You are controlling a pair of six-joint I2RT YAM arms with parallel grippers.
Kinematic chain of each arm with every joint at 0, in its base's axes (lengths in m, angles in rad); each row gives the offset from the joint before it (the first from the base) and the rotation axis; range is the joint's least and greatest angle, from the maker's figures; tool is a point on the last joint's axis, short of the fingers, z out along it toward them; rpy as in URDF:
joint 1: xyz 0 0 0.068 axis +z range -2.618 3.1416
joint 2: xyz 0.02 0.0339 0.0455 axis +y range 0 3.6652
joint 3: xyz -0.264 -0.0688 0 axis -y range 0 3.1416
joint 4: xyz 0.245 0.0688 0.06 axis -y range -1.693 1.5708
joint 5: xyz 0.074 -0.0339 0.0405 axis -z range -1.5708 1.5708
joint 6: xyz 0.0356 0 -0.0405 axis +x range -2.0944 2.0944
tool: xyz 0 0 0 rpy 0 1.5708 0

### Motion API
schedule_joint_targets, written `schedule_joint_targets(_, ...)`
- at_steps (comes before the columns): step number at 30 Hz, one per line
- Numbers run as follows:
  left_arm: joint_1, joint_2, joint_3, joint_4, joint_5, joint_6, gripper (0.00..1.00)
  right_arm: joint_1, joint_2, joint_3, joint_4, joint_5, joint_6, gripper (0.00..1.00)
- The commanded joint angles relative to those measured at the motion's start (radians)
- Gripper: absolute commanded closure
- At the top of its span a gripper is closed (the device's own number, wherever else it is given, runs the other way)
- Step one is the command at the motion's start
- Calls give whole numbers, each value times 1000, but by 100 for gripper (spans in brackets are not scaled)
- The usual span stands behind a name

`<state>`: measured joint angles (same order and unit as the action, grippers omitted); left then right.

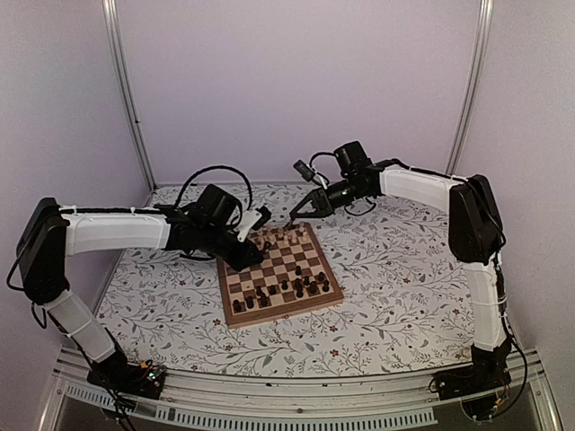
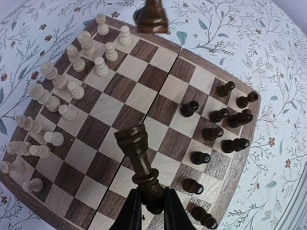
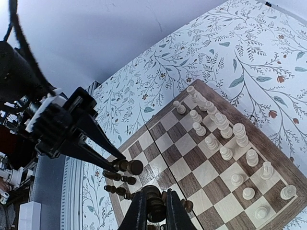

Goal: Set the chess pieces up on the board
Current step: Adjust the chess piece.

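Left wrist: the left gripper (image 2: 149,200) pinches a dark piece (image 2: 138,153) by one end; the right gripper (image 3: 154,212) clamps a second dark piece (image 3: 153,197). Light, hard, probably slippery wood; grip narrow waists.

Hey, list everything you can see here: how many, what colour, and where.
Board: one, dark brown and cream squares, table centre.
Pale pieces: about sixteen, tan, two rows along the board's far edge.
Dark pieces: about thirteen standing, brown-black, along the board's near edge; two more held.
Table cover: one, white floral print, under the board.
Left gripper: one, black, shut on a dark piece, above the board.
Right gripper: one, black, shut on a dark piece, at the board's far edge.
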<state>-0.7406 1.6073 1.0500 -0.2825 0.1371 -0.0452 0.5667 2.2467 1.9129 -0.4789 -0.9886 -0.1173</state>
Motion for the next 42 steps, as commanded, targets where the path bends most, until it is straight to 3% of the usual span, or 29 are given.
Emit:
schedule_joint_targets(1,76,43,31,-84,95,-32,100,18,-58,-57,30,78,-34,91)
schedule_joint_targets(15,124,48,23,-261,301,-25,100,132,-119,-118,-19,390,-239,90)
schedule_joint_targets(26,136,-13,-7,-314,268,-81,100,232,-102,-170,-19,615,-380,90)
schedule_joint_targets(42,152,-46,-36,-297,268,-72,100,271,-11,-100,-80,731,-397,85)
